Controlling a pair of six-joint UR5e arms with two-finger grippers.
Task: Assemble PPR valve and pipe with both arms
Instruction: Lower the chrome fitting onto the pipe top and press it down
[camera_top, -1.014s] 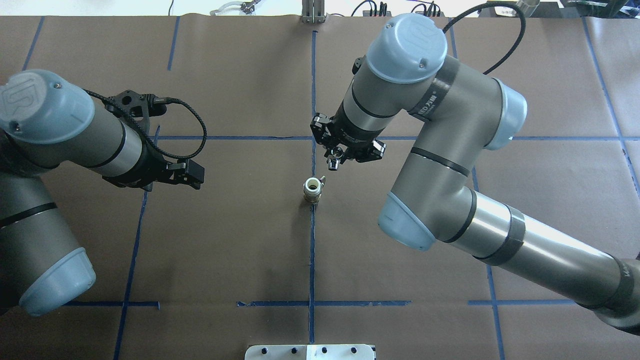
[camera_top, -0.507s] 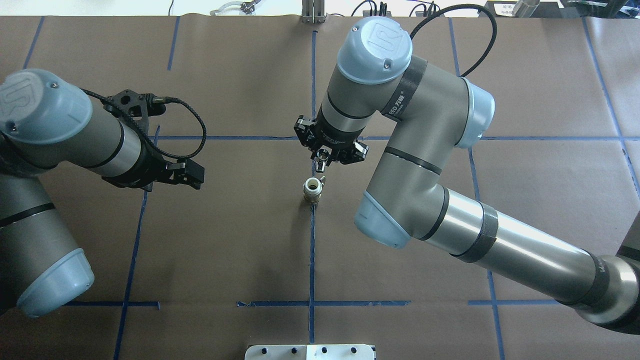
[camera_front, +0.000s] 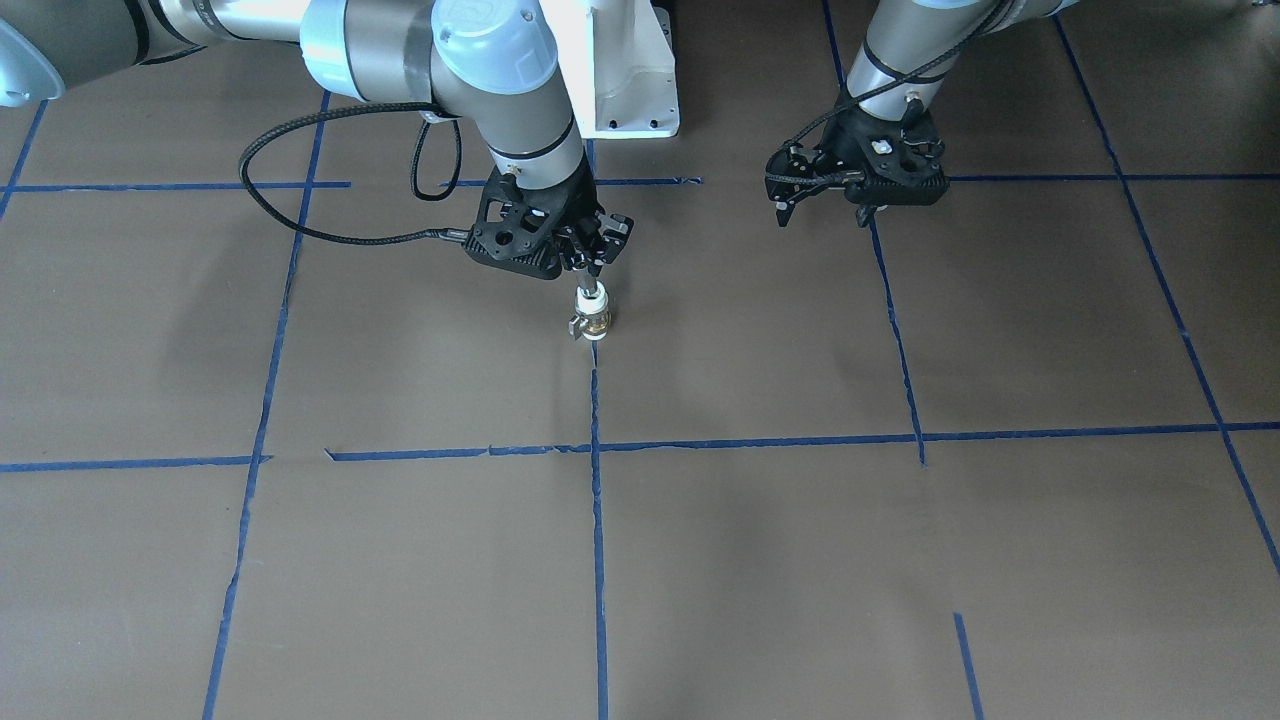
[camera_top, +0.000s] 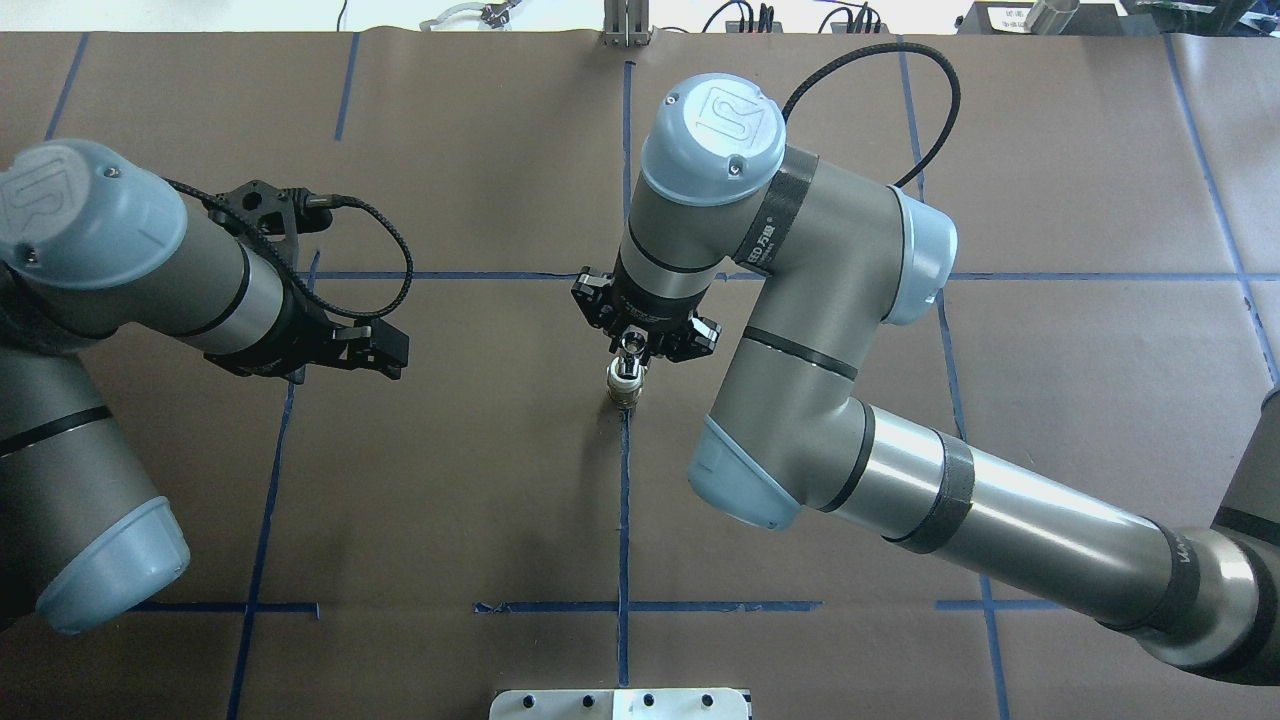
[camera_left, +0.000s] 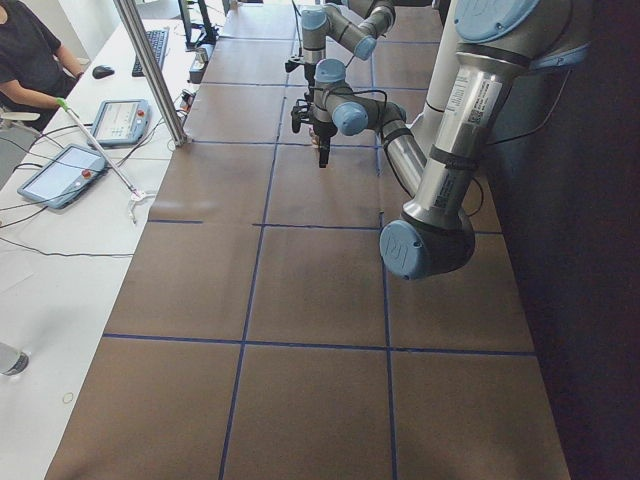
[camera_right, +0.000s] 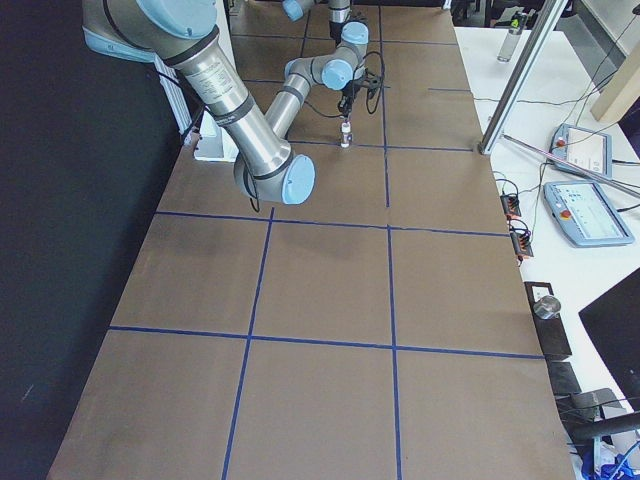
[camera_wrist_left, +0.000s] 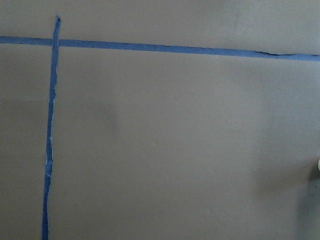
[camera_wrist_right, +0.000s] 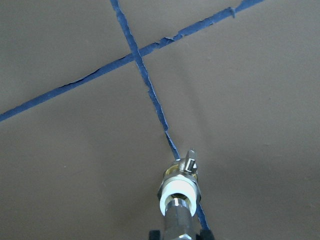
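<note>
- Silver pipe (camera_wrist_right: 179, 220) is clamped in the right fingers (camera_wrist_right: 155, 234) and hangs upright, with its threaded lower end right at the white top mouth of the PPR valve (camera_wrist_right: 180, 187)
- Brass-and-white, the PPR valve stands on end on the table (camera_top: 450, 480), on a blue tape line (camera_wrist_right: 145, 85) near the middle, its small lever sticking out sideways; nothing grips it
- In the right wrist view the pipe and valve look lined up and touching, but I cannot tell whether the pipe sits inside the mouth or only rests on it
- The left fingers (camera_top: 392, 345) are spread apart and hold nothing; they hover above the table, well apart from the valve, on the robot's left side
- Done, as I judge it: the pipe is picked up, brought over the valve and set in line with it
- Left, as I judge it: driving or turning the pipe home, then letting go; since the task names both arms and the valve stands free, the left arm probably has to come in and hold the valve steady
- Risk, as I see it: an unheld valve may tip or spin under the push
</note>
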